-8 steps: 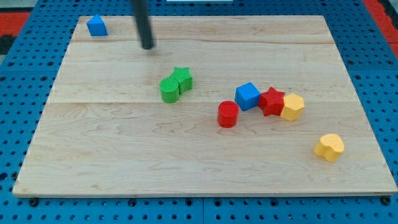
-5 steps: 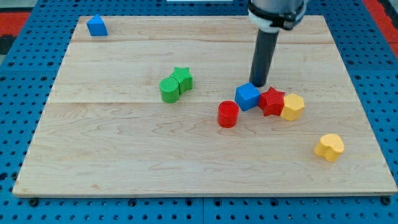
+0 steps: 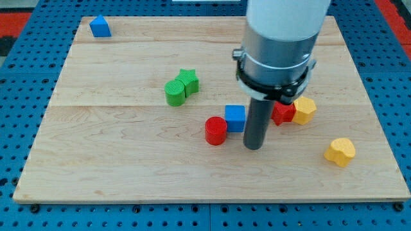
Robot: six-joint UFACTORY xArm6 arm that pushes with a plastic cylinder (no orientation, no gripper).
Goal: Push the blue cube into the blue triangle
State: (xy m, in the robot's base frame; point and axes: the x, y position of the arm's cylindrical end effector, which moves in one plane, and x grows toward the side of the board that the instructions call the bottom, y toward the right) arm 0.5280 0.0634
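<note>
Near the view's bottom, on the right, sits a yellow block (image 3: 340, 151) by itself, well away from the job. A bit further up, my tip (image 3: 254, 147) rests on the wooden board (image 3: 115, 167). It is just a plain rod with nothing to open or close, and nothing is stuck to it. The blue cube (image 3: 235, 118) is right beside my tip, on its upper left, so close I cannot tell if they touch. This matters most: the blue triangle (image 3: 99, 27) is far off in the top left corner, so I think the cube must go up and to the left, and my tip is on the good side to push it that way.

The red cylinder (image 3: 216, 130) touches the cube on its left and could get pushed along too. On the right of the rod are a red block (image 3: 284, 113), partly hidden, and a yellow hexagon block (image 3: 304, 110).

Further up, two green blocks (image 3: 180, 87) sit together near the line to the triangle. I think they may get in the way.
</note>
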